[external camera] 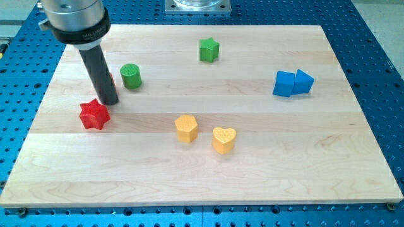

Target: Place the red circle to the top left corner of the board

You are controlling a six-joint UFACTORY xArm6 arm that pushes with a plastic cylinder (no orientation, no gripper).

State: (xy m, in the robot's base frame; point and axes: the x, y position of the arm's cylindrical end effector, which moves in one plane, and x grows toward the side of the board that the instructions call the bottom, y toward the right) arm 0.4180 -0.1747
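Note:
The red circle (113, 81) shows only as a thin red sliver at the right edge of my rod, near the board's left side; the rest is hidden behind the rod. My tip (108, 101) rests on the board just in front of it, toward the view's bottom. A red star (95, 115) lies just below and left of my tip, close to it. The wooden board (271, 151) fills most of the view; its top left corner is under the arm's head.
A green cylinder (130, 75) stands just right of the rod. A green star (209, 50) is at the top centre. Two blue blocks (285, 83) (303, 82) touch at the right. A yellow block (186, 128) and a yellow heart (223, 139) sit at bottom centre.

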